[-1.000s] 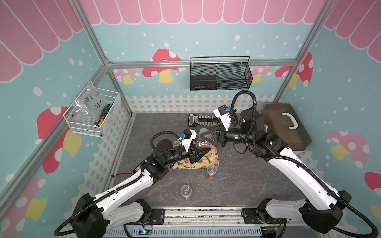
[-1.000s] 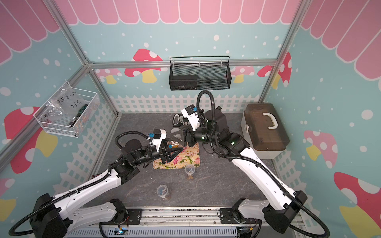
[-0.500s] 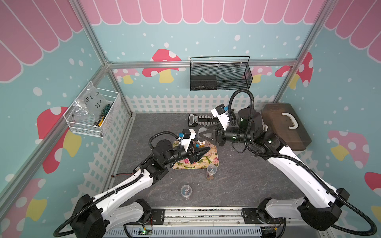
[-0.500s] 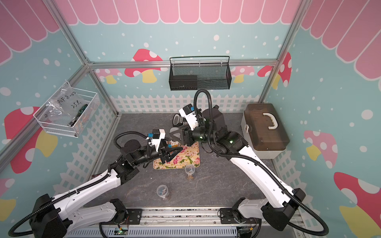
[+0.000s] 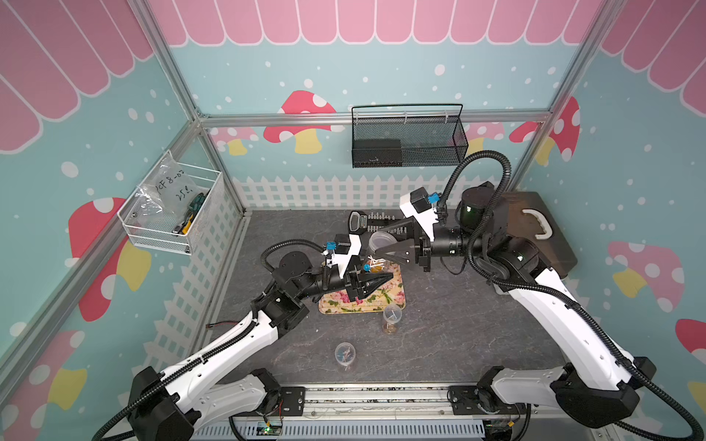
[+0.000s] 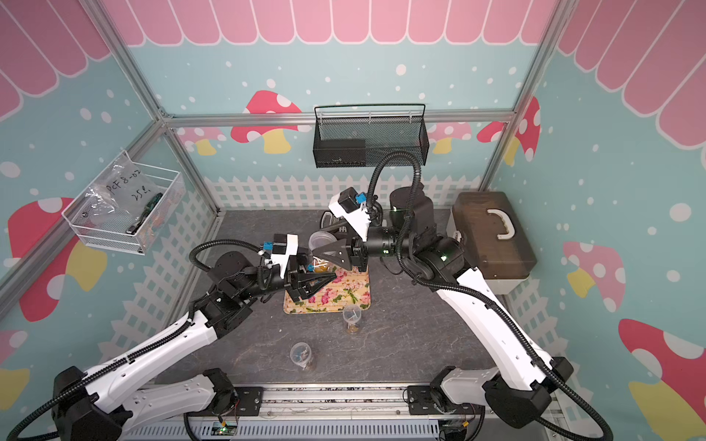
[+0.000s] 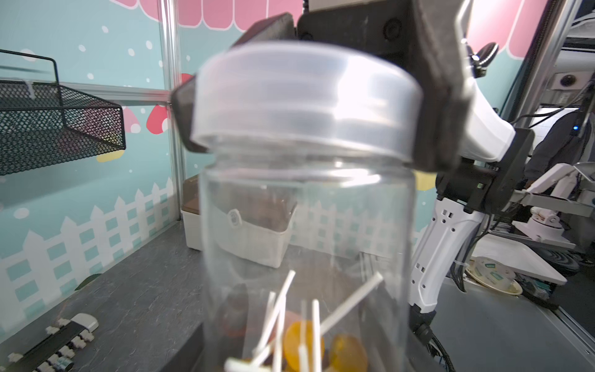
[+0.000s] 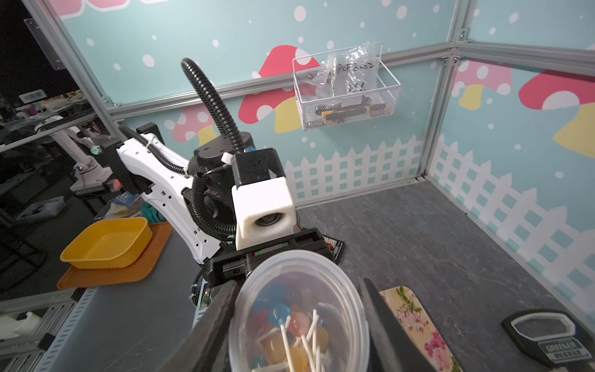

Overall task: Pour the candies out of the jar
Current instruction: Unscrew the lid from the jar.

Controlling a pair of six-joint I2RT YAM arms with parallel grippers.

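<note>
The left arm (image 5: 229, 345) at lower left and the right arm (image 5: 565, 324) at lower right share white link shells, black joints, ribbed black cable hoses (image 5: 483, 153), white wrist camera blocks (image 5: 418, 214) (each with a small blue plug (image 5: 433, 198)) and black wedge-fingered ends, the left gripper (image 5: 387, 277) and right gripper (image 5: 376, 246).

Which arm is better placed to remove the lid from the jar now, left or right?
Right. The right gripper clamps the lid from both sides; the left gripper is busy gripping the jar by its body, with the candies inside.

Robotics lab test cell, aluminium frame (image 5: 496, 115), mushroom-print wall panels (image 5: 301, 107), other robot rigs (image 8: 83, 157) beyond.
</note>
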